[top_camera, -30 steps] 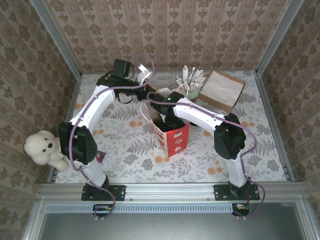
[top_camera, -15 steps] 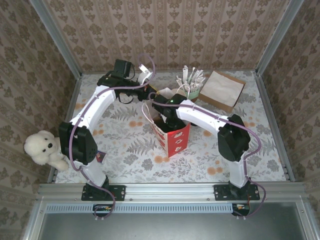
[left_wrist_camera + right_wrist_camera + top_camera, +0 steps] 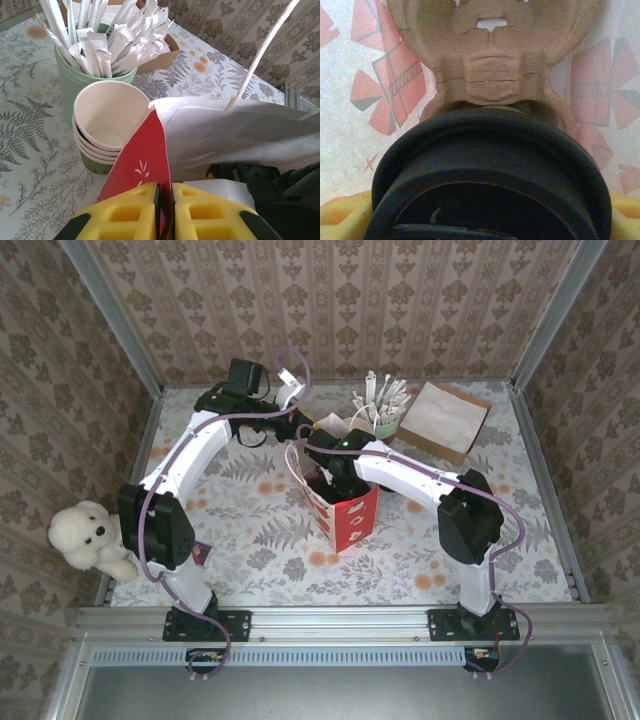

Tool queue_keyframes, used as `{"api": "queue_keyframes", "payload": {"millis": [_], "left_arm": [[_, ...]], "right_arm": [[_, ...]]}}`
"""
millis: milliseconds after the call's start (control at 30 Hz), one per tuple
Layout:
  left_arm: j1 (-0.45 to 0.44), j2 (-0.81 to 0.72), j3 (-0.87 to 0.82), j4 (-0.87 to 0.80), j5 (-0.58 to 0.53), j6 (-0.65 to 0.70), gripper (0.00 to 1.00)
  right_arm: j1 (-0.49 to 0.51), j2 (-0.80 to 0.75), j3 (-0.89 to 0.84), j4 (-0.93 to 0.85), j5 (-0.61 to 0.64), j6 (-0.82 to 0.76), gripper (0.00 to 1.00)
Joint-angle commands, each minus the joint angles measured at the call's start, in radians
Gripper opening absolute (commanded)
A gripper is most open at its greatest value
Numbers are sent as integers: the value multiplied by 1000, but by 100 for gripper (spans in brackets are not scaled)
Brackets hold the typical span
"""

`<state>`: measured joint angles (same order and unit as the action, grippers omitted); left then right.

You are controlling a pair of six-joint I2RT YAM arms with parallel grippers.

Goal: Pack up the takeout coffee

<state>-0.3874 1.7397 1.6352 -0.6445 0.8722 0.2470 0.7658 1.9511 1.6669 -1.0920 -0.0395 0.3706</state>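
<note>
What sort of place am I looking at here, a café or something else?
Probably a lab test booth dressed as a café, not a real shop: wallpapered panels in a metal frame, robot arms bolted to a rail, and paper cups beside a gift bag on a floral tablecloth.

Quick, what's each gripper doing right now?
Left gripper: closed on the gift bag edge.
Right gripper: closed on the lidded takeout coffee.
</note>
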Motion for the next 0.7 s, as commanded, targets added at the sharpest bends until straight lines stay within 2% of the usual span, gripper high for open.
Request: {"api": "queue_keyframes", "payload": {"millis": [0, 233, 467, 567, 667], "left_arm": [[-13, -35, -12, -10, 40, -8, 15], [-13, -38, -17, -14, 38, -8, 17], [-11, -45, -10, -8, 45, -18, 24], [-10, -52, -12, 4, 53, -26, 28], [-7, -63, -17, 27, 53, -45, 36]], "right_arm": [[-2, 27, -58, 126, 76, -14, 51], [-2, 31, -115, 159, 79, -14, 51], [-3, 32, -146, 171, 85, -13, 51], [-2, 33, -146, 172, 86, -13, 51], [-1, 34, -151, 173, 85, -15, 51]]}}
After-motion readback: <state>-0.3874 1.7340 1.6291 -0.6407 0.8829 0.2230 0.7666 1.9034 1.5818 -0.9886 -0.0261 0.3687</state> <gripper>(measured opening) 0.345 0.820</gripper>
